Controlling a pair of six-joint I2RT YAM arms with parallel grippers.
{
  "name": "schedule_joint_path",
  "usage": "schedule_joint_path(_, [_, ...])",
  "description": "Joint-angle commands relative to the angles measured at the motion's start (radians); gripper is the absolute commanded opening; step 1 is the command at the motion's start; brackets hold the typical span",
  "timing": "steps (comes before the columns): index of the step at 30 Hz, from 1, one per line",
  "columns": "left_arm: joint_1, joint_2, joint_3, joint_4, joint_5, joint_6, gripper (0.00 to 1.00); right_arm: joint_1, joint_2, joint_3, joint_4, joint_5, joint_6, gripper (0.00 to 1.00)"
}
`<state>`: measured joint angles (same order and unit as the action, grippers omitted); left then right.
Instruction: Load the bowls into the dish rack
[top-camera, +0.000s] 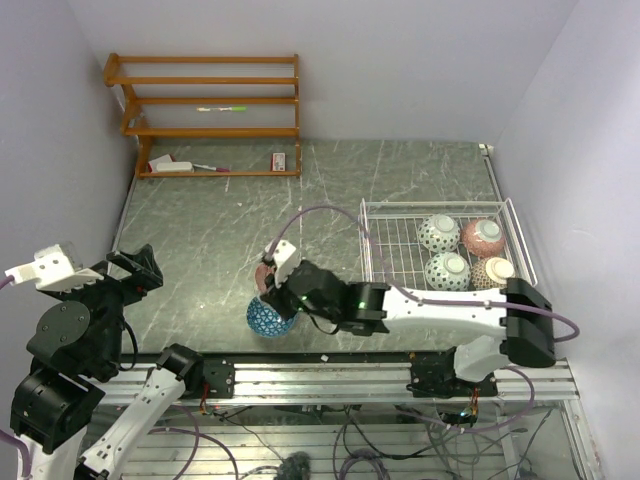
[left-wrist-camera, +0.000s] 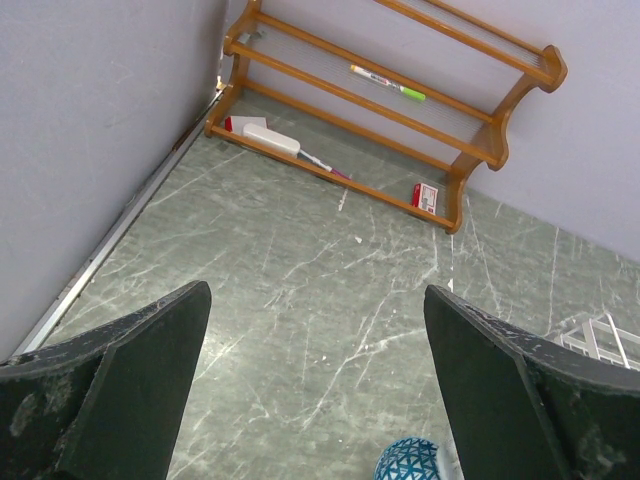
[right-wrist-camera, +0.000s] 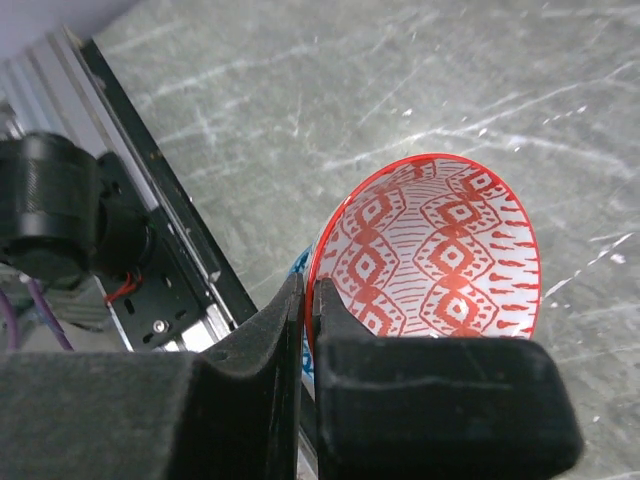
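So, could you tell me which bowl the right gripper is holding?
The red-patterned bowl, pinched at its rim by the right gripper. The blue bowl sits on the table; four others lie upturned in the dish rack.

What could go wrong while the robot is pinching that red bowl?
The right gripper pinches only the thin rim of the red bowl, so it might slip out. The blue bowl sits right beside it and could get bumped. The dish rack already holds four bowls, so they might clink.
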<state>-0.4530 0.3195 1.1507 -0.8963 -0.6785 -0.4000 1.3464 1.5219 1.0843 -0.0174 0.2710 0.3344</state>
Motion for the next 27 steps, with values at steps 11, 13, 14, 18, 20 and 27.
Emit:
schedule_joint_path(11, [0.007,0.006,0.014,0.019,0.007,0.003,0.99,-0.378,-0.474,-0.143,0.095,-0.237,0.070,0.00])
schedule_joint_path(13, [0.007,0.010,0.014,0.024,0.012,0.005,0.99,-0.437,-0.520,-0.162,0.069,-0.230,0.077,0.00])
schedule_joint_path(14, [0.007,0.012,0.014,0.026,0.014,0.005,0.99,-0.470,-0.539,-0.172,0.055,-0.230,0.082,0.00])
schedule_joint_path(18, [0.007,0.020,0.009,0.038,0.023,0.006,0.99,-0.618,-0.591,-0.211,0.020,-0.298,0.123,0.00])
schedule_joint_path(20, [0.007,0.024,0.007,0.044,0.028,0.007,0.99,-0.717,-0.606,-0.231,0.017,-0.356,0.148,0.00])
schedule_joint_path(27, [0.007,0.035,0.012,0.046,0.029,0.014,0.99,-1.007,-0.631,-0.322,0.087,-0.591,0.245,0.00])
